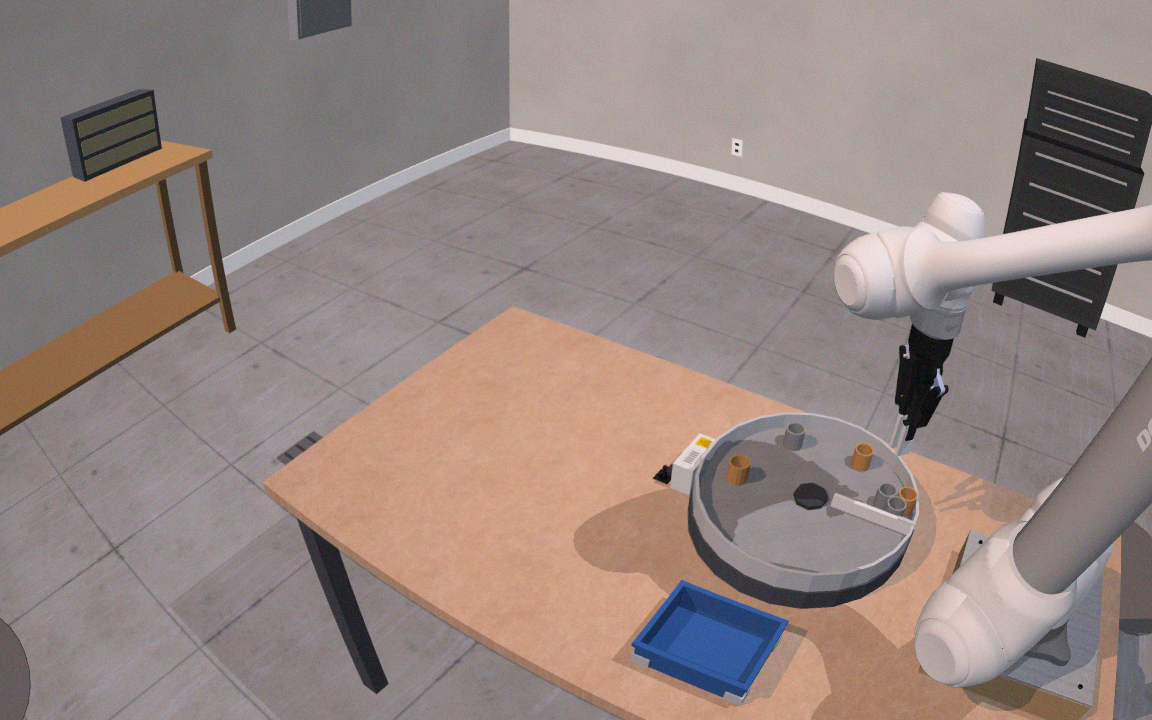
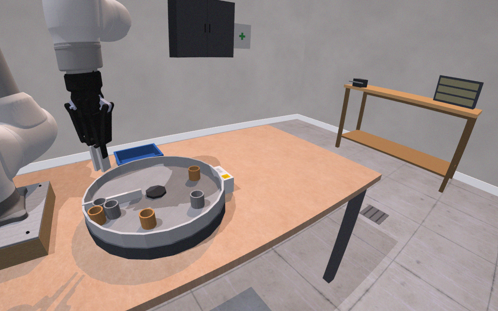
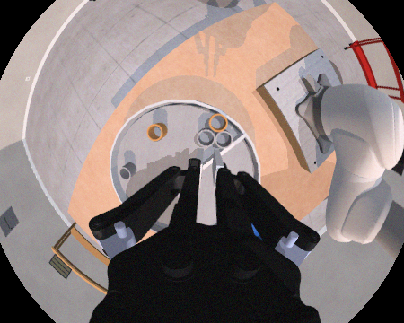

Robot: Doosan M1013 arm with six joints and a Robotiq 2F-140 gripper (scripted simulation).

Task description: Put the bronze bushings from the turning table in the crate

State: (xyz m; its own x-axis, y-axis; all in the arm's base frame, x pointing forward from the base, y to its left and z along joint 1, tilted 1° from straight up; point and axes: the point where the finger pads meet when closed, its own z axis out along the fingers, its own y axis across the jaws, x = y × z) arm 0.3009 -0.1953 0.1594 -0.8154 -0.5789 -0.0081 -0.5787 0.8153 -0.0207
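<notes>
- Leftmost from the top, the crate (image 1: 687,669) (image 2: 116,157) (image 3: 255,231) has no bushings in it. The wrist cam only gets a blue sliver of it.
- Then the turning table (image 1: 817,571) (image 2: 146,239) (image 3: 112,157), with all three bronze ones on it. The left bronze bushing (image 1: 738,472) (image 2: 193,173) stands alone; the wrist cam can't see it.
- Next, a lone steel bushing (image 1: 794,437) (image 2: 197,200) (image 3: 125,173), which rides round with the table.
- The middle bronze bushing (image 1: 862,458) (image 2: 147,219) (image 3: 151,133) has space around it. I'd guess stiff, smallish but dense, maybe slick; pinch it across the outer wall.
- Gripper (image 1: 900,438) (image 2: 99,164) (image 3: 207,157) is nearly closed on nothing, up above the rim, so it'd need opening first.
- The right bronze bushing (image 1: 909,501) (image 2: 97,216) (image 3: 210,123) is crammed in with two steels by the divider (image 1: 871,512) (image 2: 125,197) (image 3: 238,143). The wrist cam shows that trio's open tops best; exterior shows their sides. Awkward finger room, imo.
</notes>
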